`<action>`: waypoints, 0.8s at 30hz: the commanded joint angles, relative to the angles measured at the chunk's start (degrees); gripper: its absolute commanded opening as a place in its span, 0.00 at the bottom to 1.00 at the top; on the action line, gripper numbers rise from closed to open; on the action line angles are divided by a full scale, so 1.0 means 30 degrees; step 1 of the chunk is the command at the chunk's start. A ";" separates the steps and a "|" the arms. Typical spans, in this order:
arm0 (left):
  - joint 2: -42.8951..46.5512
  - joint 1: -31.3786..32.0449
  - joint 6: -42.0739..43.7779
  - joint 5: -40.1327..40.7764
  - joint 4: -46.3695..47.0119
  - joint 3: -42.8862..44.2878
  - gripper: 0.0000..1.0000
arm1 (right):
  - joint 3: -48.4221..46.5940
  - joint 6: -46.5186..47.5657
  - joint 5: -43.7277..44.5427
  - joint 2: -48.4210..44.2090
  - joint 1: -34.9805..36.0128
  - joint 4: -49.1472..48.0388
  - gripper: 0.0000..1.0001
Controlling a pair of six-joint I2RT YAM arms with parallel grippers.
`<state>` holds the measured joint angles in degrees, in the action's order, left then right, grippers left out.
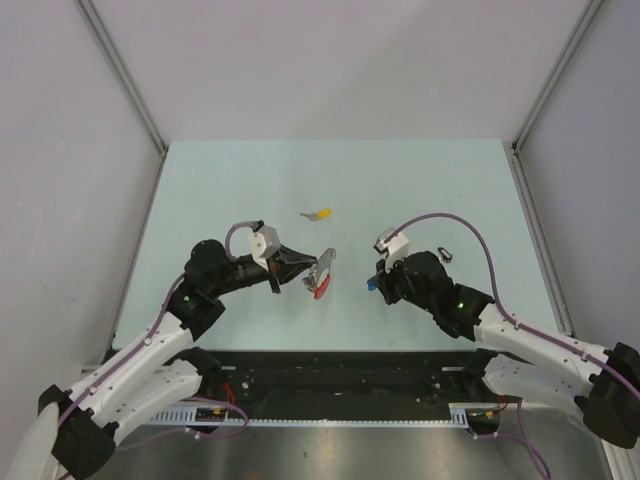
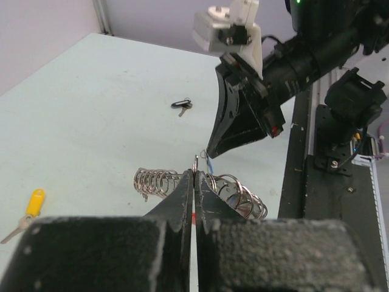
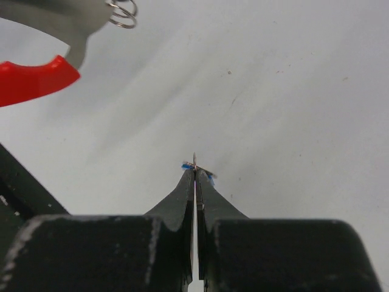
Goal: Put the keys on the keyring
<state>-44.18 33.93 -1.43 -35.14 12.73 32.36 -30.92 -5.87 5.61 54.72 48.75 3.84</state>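
1. Keyring is mid-table, pinched shut in your left gripper, red handle attached.
2. Your right gripper, just right of it, clamps the blue key.
3. Yellow key lies farther back.

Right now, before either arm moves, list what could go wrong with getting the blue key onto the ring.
1. The right gripper pinches the blue-capped key only at its very fingertips. Pushing against the ring could twist the key or pop it out.
2. The left gripper holds the keyring by a thin edge, with the red handle unheld, so the ring may pivot away.
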 commanded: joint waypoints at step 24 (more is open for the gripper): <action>-0.4520 0.0408 0.3495 -0.6481 -0.1900 0.4039 0.00 | -0.7829 0.5264 -0.2108 -0.1658 0.3610 0.6954 0.00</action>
<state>-58.78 34.76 6.20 -51.11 5.96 42.61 -52.03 5.32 -3.68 49.34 56.25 24.80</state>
